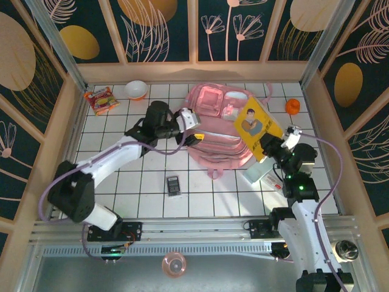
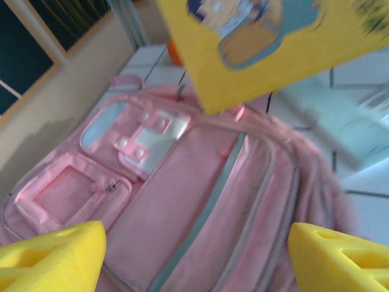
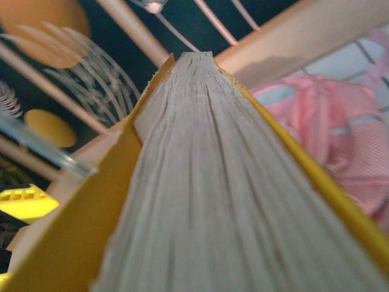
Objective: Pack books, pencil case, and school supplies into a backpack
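White-tiled bench (image 1: 121, 194), wood-framed walls with dark leaf-print panels around. Pink backpack (image 1: 213, 137) flat at bench's far middle, front up, inside hidden. Right hand (image 1: 270, 146) clamped on lower corner of yellow book (image 1: 255, 121); book tilted over backpack's right edge. Left hand (image 1: 193, 131) above backpack's left side, yellow fingers (image 2: 55, 252) wide apart. Mint pencil case (image 1: 261, 176) on bench by right arm. Dark calculator (image 1: 174, 185) on near tiles, apart from backpack. Far left: snack packet (image 1: 101, 99), white bowl (image 1: 136, 89). Far right: orange thing (image 1: 293, 106). One of each.
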Motion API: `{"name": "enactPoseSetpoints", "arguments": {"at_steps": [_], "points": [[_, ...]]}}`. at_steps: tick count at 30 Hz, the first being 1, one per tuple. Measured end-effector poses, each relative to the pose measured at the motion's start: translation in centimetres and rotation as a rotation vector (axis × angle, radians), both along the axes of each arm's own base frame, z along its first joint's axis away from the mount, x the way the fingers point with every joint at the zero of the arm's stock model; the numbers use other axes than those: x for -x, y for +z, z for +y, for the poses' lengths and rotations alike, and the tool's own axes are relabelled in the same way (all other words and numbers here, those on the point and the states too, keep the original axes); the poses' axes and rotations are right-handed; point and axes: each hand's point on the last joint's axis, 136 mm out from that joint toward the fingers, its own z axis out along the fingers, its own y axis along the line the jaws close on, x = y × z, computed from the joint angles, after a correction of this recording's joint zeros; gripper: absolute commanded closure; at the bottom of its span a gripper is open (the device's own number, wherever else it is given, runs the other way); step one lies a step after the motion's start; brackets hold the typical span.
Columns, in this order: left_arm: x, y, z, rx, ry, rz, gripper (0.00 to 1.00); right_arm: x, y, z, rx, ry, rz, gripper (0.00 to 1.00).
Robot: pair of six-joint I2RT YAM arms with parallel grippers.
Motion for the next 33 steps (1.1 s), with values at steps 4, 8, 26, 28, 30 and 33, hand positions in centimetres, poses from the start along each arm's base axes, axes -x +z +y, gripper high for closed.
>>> {"name": "enactPoseSetpoints", "arguments": {"at_steps": [4,8,26,28,30,33], "points": [[-1.7,-4.4,-1.5,-0.142,-0.025,-0.004,0.19,0.2,-1.9,-1.1,0.007,-0.064,0.082,1.00],[-2.3,-8.4,-2.7,-0.256,-0.068,-0.002,0.19,0.6,-3.0,-1.3,0.013,-0.075,0.131,1.00],[-4.2,-14.3,-3.9,-0.418,-0.090,0.002,0.90,1.1,-3.9,-1.6,0.021,-0.093,0.171,1.00],[-4.2,-14.3,-3.8,-0.412,-0.074,0.004,1.00,1.1,-4.0,-1.6,0.023,-0.095,0.174,1.00],[-4.0,-14.1,-3.2,-0.401,-0.039,0.009,1.00,1.1,-3.9,-1.6,0.025,-0.094,0.172,1.00],[-2.6,-13.5,-1.5,-0.388,0.023,0.046,1.00,0.9,-3.5,-1.5,0.025,-0.089,0.174,1.00]]}}
